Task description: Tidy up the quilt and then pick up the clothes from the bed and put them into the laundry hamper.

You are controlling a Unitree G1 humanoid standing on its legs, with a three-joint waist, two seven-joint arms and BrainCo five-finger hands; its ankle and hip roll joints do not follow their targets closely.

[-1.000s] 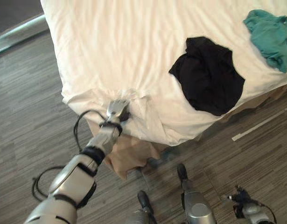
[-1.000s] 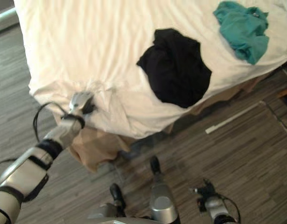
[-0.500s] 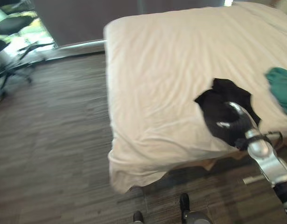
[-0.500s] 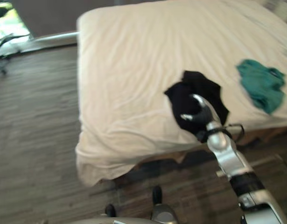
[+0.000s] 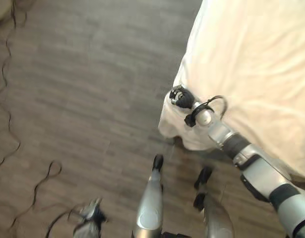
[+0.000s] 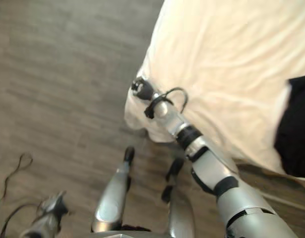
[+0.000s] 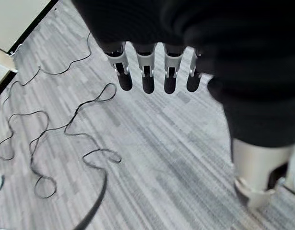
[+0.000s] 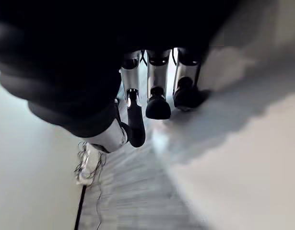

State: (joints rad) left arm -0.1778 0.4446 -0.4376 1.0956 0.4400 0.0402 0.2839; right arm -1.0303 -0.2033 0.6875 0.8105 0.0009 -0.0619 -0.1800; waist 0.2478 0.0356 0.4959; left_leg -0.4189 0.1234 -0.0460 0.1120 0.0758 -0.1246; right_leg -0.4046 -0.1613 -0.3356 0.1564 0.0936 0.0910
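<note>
Right wrist view looks along the right hand (image 8: pixel 157 91), whose fingers (image 8: pixel 158 108) are bent a little, with the dark tips close against the pale edge of the quilt (image 8: pixel 243 158). I cannot tell from here if they really pinch the cloth or only touch it. In the left eye view this hand (image 5: pixel 178 95) sits at the corner of the quilt (image 5: pixel 251 64), where the cloth hangs down over the side of the bed toward the floor (image 5: pixel 83 99). Half a second ago this same hand was over the black garment (image 6: pixel 296 126), and one second ago it was the left hand that held the quilt's edge. The head camera has also swung much between these moments. Now the left hand (image 7: pixel 147 72) hangs over the floor with straight fingers and holds nothing. So the work on the quilt has passed from the left hand to the right one, at the same corner. I judge that the tidying step is not finished, because the corner is bunched and hangs unevenly. The black garment lies on the quilt, well apart from the right hand, so collecting the clothes is not yet begun.
</note>
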